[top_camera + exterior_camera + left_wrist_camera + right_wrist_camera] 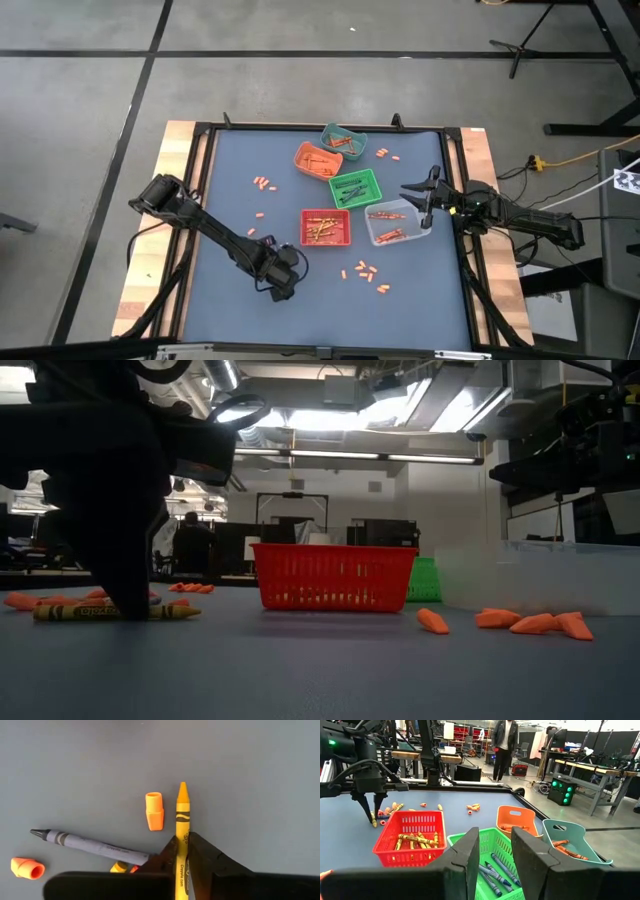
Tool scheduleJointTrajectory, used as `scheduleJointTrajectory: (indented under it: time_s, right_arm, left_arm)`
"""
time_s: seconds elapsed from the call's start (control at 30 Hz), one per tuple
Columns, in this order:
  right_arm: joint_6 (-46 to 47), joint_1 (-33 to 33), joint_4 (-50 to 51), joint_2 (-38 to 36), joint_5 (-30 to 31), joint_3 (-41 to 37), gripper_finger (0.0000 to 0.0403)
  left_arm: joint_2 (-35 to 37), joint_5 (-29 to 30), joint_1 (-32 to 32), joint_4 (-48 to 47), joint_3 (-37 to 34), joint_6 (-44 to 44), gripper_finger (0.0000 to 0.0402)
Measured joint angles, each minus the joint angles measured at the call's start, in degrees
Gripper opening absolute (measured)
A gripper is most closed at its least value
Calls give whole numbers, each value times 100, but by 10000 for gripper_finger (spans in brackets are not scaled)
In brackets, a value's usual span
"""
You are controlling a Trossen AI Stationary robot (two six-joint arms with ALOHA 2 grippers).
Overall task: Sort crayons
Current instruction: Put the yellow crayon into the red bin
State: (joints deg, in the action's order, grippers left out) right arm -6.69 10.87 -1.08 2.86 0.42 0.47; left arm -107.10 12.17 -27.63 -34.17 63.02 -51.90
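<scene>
The left gripper (183, 851) is nearly closed around a yellow crayon (182, 815) lying on the worktop (250, 780); the right gripper (495, 855) hangs half open above the clear bin (492, 845), holding nothing.

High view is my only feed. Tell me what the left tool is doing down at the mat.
Observer: The left tool is closed on a yellow crayon, with one finger tight against each side.
Operator: Say whether it is off the surface.
Observer: No. The low view shows the yellow crayon lying flat on the table.
Operator: Name the bin that takes yellow.
Observer: In the right wrist view, the red bin holds other yellow crayons.
</scene>
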Motion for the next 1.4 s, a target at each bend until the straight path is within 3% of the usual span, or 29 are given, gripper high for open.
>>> scheduleJointTrajectory:
  time_s: [0.4,0.67,0.83,1.2,1.4]
  right_arm:
    - [0,1,0,1,0,0,113]
    - [0,0,0,0,0,-2,113]
    - [-1,0,0,1,1,0,113]
    - [-1,2,0,-1,0,-2,113]
    - [-1,0,0,-1,0,0,113]
  left_arm:
    - [546,-73,233,613,-26,99,10]
    - [591,134,741,2327,-7,1587,10]
    - [591,911,1111,2886,-7,2429,10]
    - [591,1157,1823,2865,-7,3001,11]
    - [591,1092,1982,2863,-7,3001,39]
